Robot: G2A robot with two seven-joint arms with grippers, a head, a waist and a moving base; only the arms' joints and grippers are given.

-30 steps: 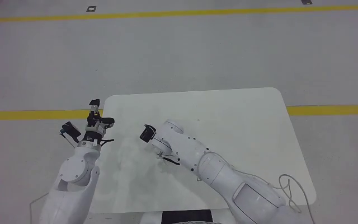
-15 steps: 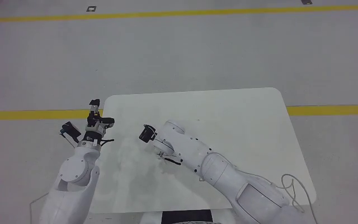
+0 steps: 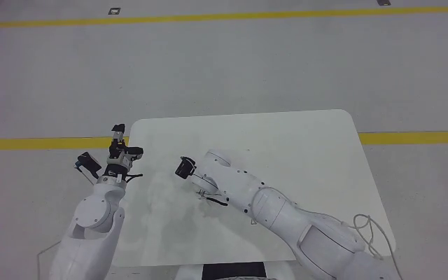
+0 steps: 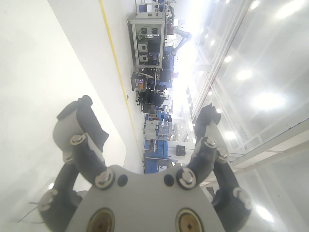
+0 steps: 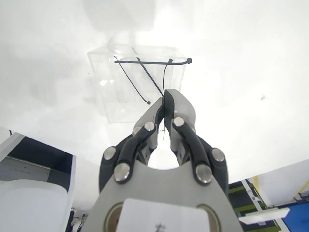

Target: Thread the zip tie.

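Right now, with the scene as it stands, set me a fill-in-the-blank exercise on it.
The right jaws are ___ on a thin zip tie.
The left jaws stand ___ and hold nothing.
More zip ties rest in a ___ plastic box.
Missing words: shut; open; clear.

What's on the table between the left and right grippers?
Nothing; the top view shows bare table between the left gripper and the right gripper, shut on a zip tie.
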